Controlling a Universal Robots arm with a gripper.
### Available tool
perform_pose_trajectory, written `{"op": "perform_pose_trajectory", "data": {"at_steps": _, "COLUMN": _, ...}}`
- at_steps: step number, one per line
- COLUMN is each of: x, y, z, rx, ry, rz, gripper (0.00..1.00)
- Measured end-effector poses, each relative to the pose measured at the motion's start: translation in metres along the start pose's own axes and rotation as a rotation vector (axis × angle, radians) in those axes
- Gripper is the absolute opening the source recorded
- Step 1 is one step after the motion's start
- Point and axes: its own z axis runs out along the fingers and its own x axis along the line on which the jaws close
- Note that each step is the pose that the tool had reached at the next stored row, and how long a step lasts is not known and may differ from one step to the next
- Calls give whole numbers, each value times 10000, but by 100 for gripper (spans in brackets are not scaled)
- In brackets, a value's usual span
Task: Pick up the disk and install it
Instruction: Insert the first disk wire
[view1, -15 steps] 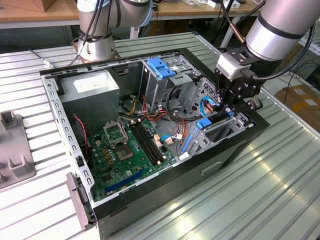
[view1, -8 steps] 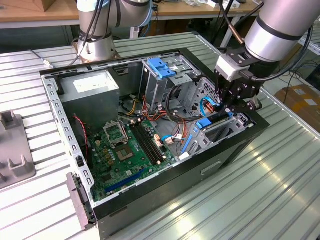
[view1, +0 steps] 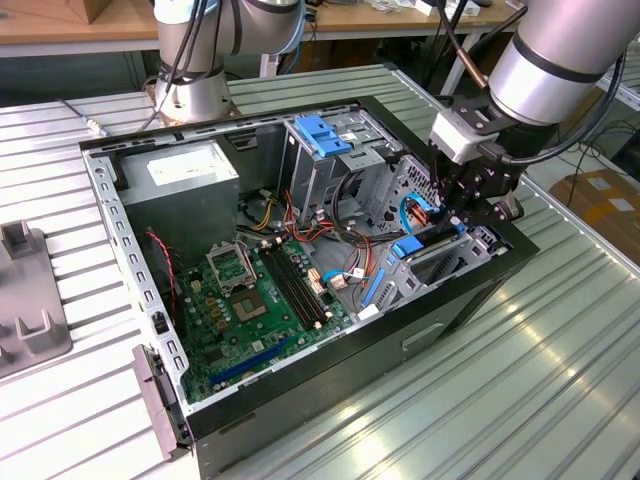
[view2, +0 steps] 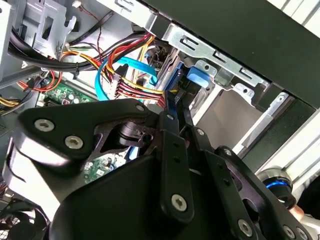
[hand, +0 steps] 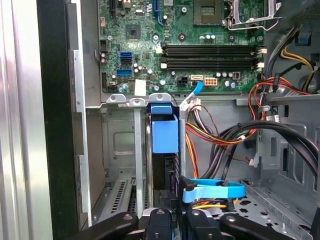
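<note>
- While the arm reaches down into the open computer case (view1: 300, 400) at the exterior view's right, the gripper (view1: 462, 222) sits low over the drive bay at the case's near right corner. The disk (view1: 425, 248) stands on edge there, its blue rail showing just under the fingers, so it looks partly seated in the bay rather than lying loose.
- Left of the bay in that view lies the motherboard (view1: 255, 300), and beyond it rises the tall metal cage (view1: 325, 160) topped by a blue bracket. A tangle of cables (view1: 345, 235) crosses between cage and bay, close beside the gripper's path.
- Seen in the second wrist view, the black fingers (view2: 172, 145) converge narrowly on a thin dark edge that runs up towards a blue tab (view2: 197, 77). They appear closed on the disk's edge, though the linkage hides the contact itself, so I judge this rather than see it plainly. A light blue cable (view2: 107, 75) and red and yellow wires (view2: 135, 87) crowd right next to the fingertips.
- Looking through the first wrist view, the disk (hand: 164, 150) sits upright in a slot between the bay's metal walls, blue rail end facing the camera. A flat blue cable (hand: 215, 190) lies across the space just beside it, and black cables (hand: 270, 135) arc nearby, all likely snags.
</note>
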Motion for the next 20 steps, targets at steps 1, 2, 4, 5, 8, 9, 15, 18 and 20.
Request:
{"op": "perform_pose_trajectory", "data": {"at_steps": 1, "x": -1, "y": 0, "z": -4, "rx": 0, "ry": -6, "rz": 0, "gripper": 17}}
{"op": "perform_pose_trajectory", "data": {"at_steps": 2, "x": -1, "y": -1, "z": -13, "rx": -1, "ry": -13, "rz": 1, "gripper": 17}}
{"op": "perform_pose_trajectory", "data": {"at_steps": 4, "x": -1, "y": -1, "z": -22, "rx": -2, "ry": -38, "rz": 2, "gripper": 17}}
{"op": "perform_pose_trajectory", "data": {"at_steps": 5, "x": -2, "y": -1, "z": -24, "rx": -2, "ry": -59, "rz": 4, "gripper": 17}}
{"op": "perform_pose_trajectory", "data": {"at_steps": 8, "x": -2, "y": -4, "z": -24, "rx": -5, "ry": -159, "rz": 9, "gripper": 17}}
{"op": "perform_pose_trajectory", "data": {"at_steps": 9, "x": -2, "y": -6, "z": -23, "rx": -6, "ry": -181, "rz": 10, "gripper": 17}}
{"op": "perform_pose_trajectory", "data": {"at_steps": 15, "x": 8, "y": -16, "z": -23, "rx": -7, "ry": -241, "rz": 14, "gripper": 17}}
{"op": "perform_pose_trajectory", "data": {"at_steps": 18, "x": 26, "y": -17, "z": -23, "rx": -8, "ry": -268, "rz": 15, "gripper": 17}}
{"op": "perform_pose_trajectory", "data": {"at_steps": 20, "x": 44, "y": -18, "z": -24, "rx": -9, "ry": -284, "rz": 16, "gripper": 17}}
